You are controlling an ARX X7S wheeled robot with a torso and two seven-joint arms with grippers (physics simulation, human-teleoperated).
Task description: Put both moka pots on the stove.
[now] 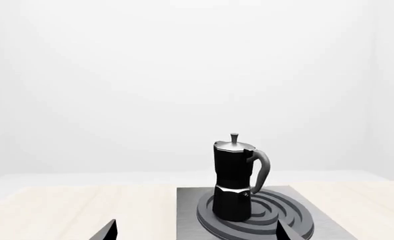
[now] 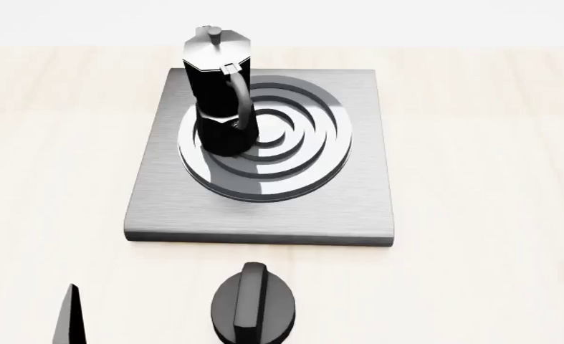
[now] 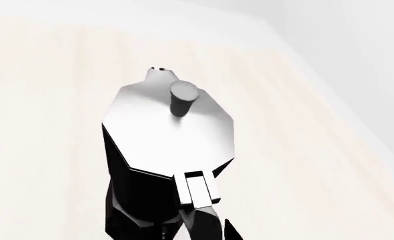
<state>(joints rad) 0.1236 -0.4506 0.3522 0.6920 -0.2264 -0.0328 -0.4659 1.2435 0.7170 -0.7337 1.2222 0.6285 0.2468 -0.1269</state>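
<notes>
We see one moka pot upright on stove burner; second pot under right wrist; left gripper fingers apart; right gripper state indeterminable.

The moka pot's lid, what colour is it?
Silvery, nearly white in the light, above a black body. The right wrist view shows the moka pot's lid best, from just above.

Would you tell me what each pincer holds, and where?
Left pincer: nothing. Right pincer: cannot tell; its camera faces the handle of the second moka pot.
</notes>
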